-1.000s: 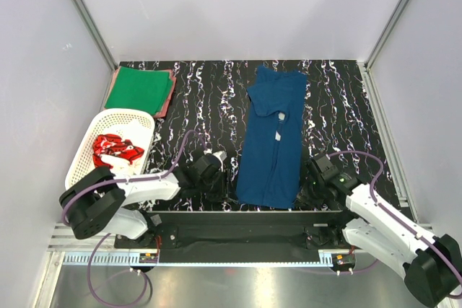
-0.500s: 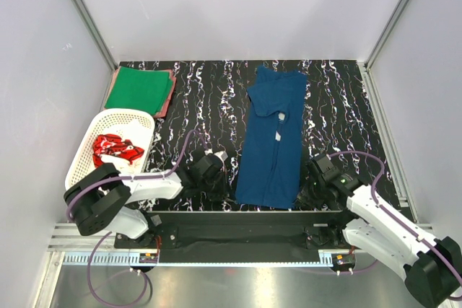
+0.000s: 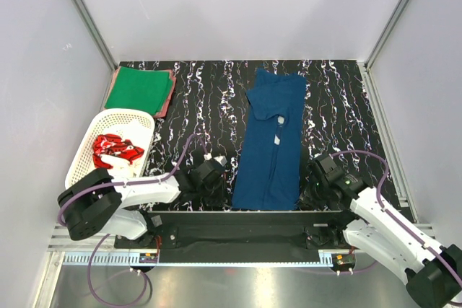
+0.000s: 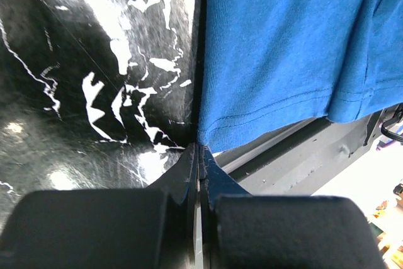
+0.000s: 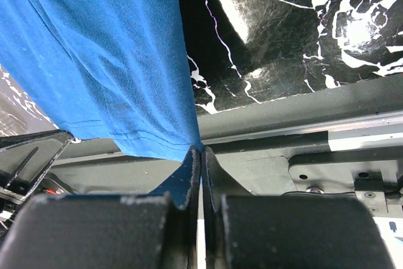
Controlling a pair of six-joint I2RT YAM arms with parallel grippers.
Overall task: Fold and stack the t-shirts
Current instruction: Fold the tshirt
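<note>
Left fingers [image 4: 186, 177] have closed — pinching the navy t-shirt [image 4: 283, 48] at its corner.

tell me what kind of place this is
Probably a robotics lab test cell, not a home: blank white walls on aluminium rails, a left arm and right arm bolted at a marbled table, with a blue t-shirt and basket set out.

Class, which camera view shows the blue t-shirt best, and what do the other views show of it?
The top external view: the blue t-shirt lies there full length, collar to hem. The left wrist view shows only one near hem corner, the right wrist view both, close up.
</note>
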